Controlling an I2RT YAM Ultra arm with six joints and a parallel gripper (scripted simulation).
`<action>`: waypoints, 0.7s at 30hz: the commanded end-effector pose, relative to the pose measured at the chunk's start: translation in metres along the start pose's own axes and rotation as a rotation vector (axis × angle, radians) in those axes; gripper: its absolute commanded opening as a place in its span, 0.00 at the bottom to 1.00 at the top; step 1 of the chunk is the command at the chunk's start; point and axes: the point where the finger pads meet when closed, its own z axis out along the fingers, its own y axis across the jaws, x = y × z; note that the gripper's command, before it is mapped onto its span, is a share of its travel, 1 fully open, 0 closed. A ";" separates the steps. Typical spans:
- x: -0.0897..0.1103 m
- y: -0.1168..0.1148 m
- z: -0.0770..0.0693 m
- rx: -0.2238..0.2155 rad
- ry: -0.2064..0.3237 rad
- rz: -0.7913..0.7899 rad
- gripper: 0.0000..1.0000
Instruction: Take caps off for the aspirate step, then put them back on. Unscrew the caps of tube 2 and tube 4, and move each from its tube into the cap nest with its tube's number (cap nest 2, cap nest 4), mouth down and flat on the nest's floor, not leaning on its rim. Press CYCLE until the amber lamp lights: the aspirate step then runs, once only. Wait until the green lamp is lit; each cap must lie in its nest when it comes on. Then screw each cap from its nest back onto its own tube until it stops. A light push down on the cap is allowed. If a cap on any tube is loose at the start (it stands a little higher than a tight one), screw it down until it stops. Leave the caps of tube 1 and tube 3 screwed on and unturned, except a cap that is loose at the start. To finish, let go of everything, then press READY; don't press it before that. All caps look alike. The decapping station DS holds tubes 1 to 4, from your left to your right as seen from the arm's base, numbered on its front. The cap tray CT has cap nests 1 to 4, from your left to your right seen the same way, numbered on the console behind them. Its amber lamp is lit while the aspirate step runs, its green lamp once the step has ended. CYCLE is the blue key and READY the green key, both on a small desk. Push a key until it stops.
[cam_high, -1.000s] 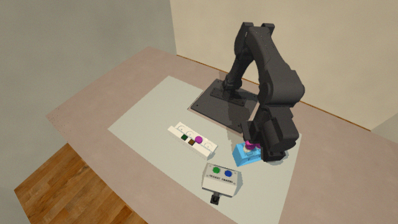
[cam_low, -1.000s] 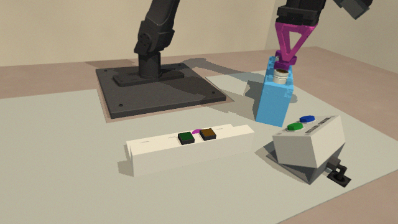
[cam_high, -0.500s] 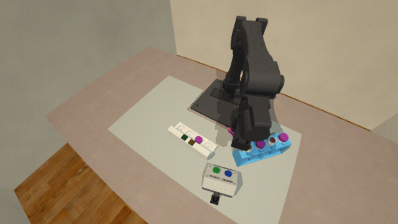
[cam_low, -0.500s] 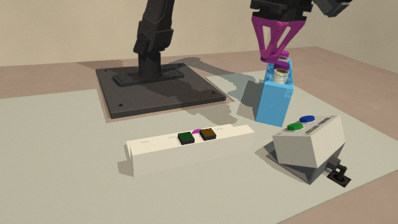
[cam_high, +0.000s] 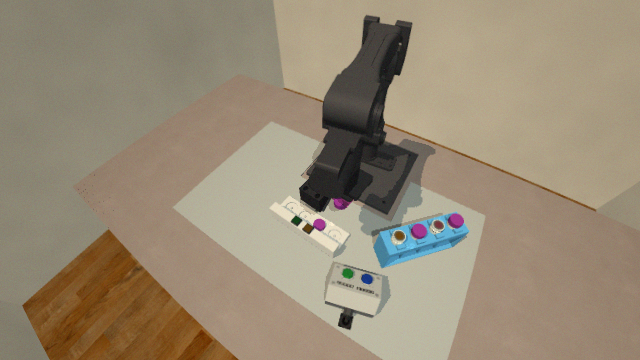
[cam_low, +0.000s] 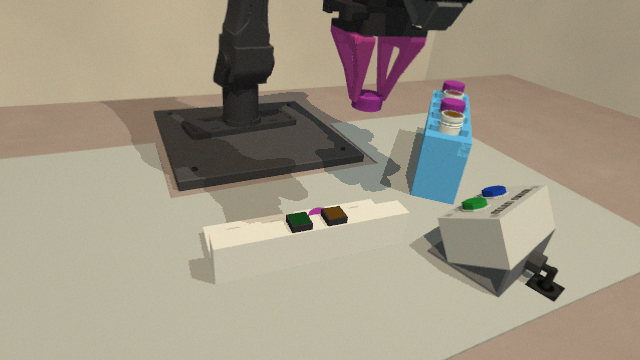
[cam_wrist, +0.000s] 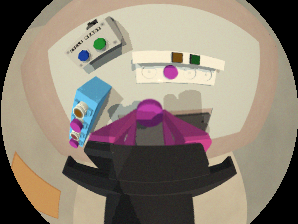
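Note:
My gripper (cam_low: 367, 97) is shut on a magenta cap (cam_low: 367, 102) and holds it in the air between the arm's base and the white cap tray (cam_high: 310, 225); the cap also shows in the wrist view (cam_wrist: 149, 108). Another magenta cap (cam_high: 319, 224) lies in a nest of the tray. The blue decapping station (cam_high: 422, 240) holds two open tubes (cam_high: 399, 236) (cam_high: 438, 226) and two capped tubes (cam_high: 419, 231) (cam_high: 456, 220). The green lamp (cam_low: 299, 221) and the amber lamp (cam_low: 334, 215) on the tray's console look dark.
The key desk (cam_high: 356, 287) stands in front of the station, with the green key (cam_high: 347, 273) and the blue key (cam_high: 367, 279) on top. The arm's dark base plate (cam_low: 255, 142) lies behind the tray.

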 end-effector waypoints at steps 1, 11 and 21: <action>-0.005 -0.024 -0.003 0.000 -0.010 -0.033 0.00; -0.019 -0.106 -0.003 0.003 -0.010 -0.033 0.00; -0.027 -0.154 -0.003 0.004 -0.010 -0.033 0.00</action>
